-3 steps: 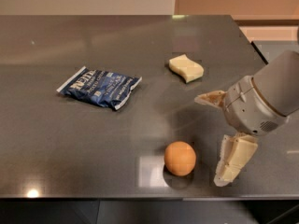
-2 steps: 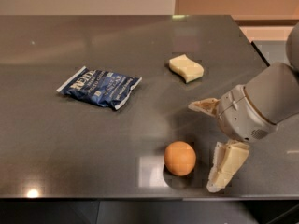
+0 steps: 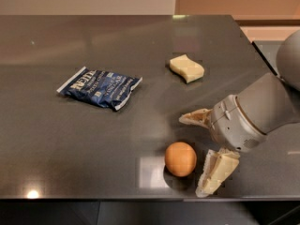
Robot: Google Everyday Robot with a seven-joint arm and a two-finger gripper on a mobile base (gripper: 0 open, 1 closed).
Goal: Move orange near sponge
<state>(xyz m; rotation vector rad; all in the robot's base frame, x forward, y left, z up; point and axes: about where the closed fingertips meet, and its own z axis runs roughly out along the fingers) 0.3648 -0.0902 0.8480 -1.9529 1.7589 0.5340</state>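
The orange lies on the dark table near its front edge. The cream-yellow sponge with wavy sides lies farther back, right of centre. My gripper is open, low over the table just right of the orange. One finger points left behind the orange, the other finger sits at its right front side. The orange lies at the mouth of the jaws, untouched as far as I can see.
A blue crinkled snack bag lies left of centre. The table's front edge runs just below the orange. The right edge runs behind my arm.
My gripper has moved left toward the orange, which now sits at the opening between the fingers. The orange, sponge and bag have not moved.
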